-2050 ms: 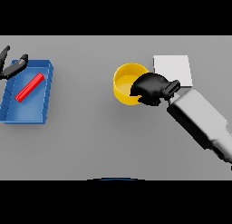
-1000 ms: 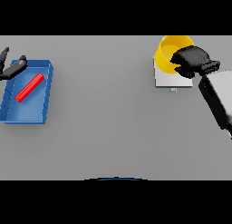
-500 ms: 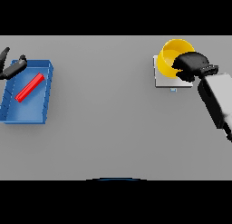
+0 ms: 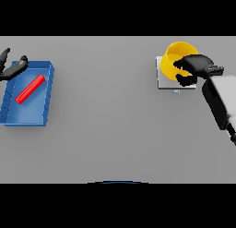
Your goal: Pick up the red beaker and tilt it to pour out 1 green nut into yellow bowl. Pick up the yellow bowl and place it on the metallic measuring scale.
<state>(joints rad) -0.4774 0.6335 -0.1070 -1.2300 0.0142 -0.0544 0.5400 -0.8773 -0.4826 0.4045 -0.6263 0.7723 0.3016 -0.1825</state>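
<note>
The bowl (image 4: 177, 61) is a round, smooth yellow cup shape with a plain matte wall, and it sits over the scale (image 4: 162, 79) at about two o'clock on the table (image 4: 110, 130). The scale is a flat, pale square plate with a dull metallic look; only its left and near edges show past the bowl. The right hand (image 4: 196, 66), dark and glossy, is curled over the bowl's right rim and is opening to let go of it, the white and grey forearm running off toward four o'clock.

At nine o'clock lies a shallow blue tray (image 4: 46, 95), rectangular with low raised walls. In it rests the beaker (image 4: 30, 88), seen as a slim red bar lying flat and slanted, its upper end toward the tray's far right corner. The left hand (image 4: 11, 68) shows at the tray's far left corner, fingers spread and relaxed, holding nothing.

The table is a plain, even grey surface.
</note>
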